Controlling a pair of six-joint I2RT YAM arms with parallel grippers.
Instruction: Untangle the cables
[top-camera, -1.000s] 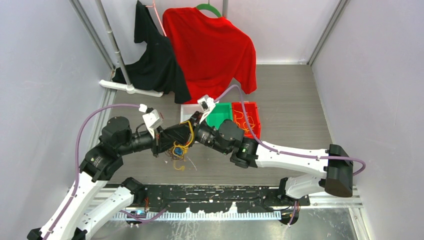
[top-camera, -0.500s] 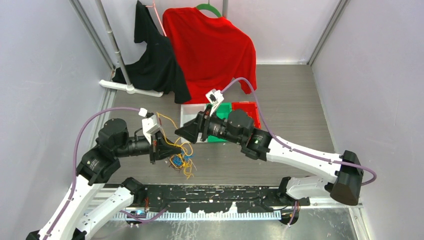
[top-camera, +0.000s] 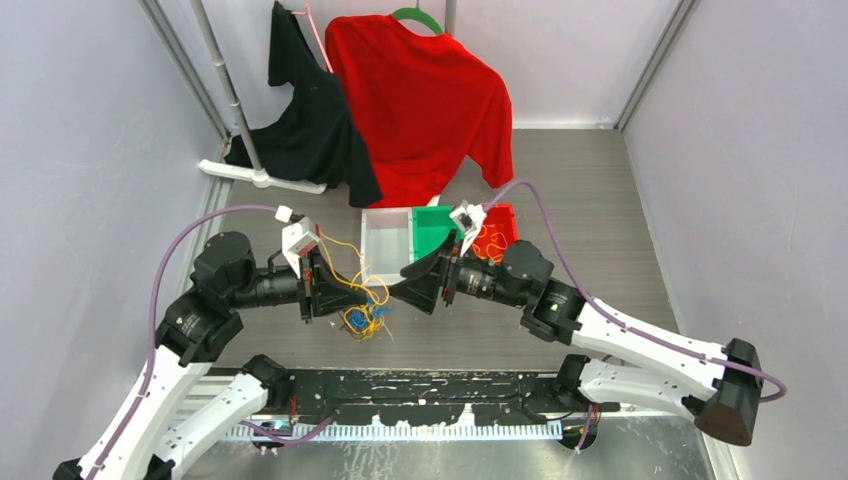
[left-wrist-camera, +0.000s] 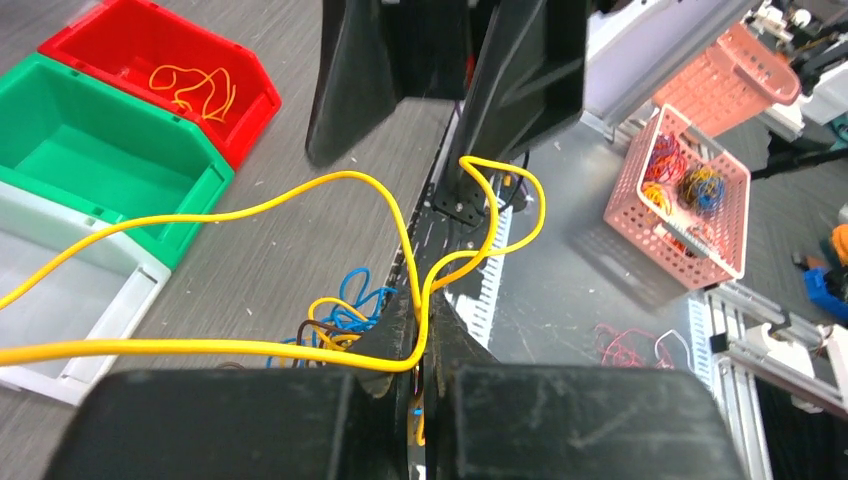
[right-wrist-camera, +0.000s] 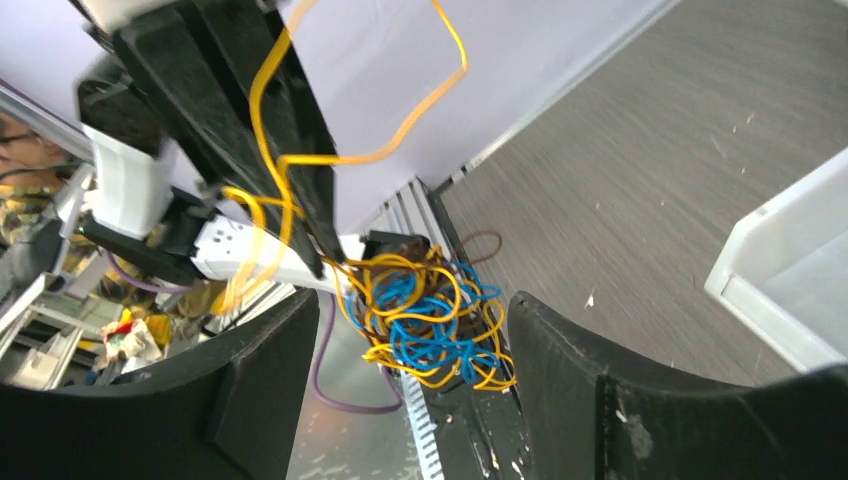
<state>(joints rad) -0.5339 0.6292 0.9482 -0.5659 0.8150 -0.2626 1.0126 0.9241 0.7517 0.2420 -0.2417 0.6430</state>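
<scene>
The cables (top-camera: 362, 319) hang as a knot of orange-yellow, blue and dark brown just under the tips of the left claw (top-camera: 333, 292), in the gap between it and the right claw (top-camera: 408, 284). The left claw is clamped tight on them. From its own wrist you can see a yellow cable (left-wrist-camera: 300, 192) run into the pinched fingertips and loop out ahead toward the other claw. The right claw faces it with jaws spread wide and nothing in them; the cables sit just in front of its mouth, clear of both fingers. Behind the right claw a white bin (top-camera: 385, 243), a green bin (top-camera: 434, 226) and a red bin (top-camera: 512, 228) stand side by side. A loose orange-yellow strand (left-wrist-camera: 193, 90) lies in the red one.
</scene>
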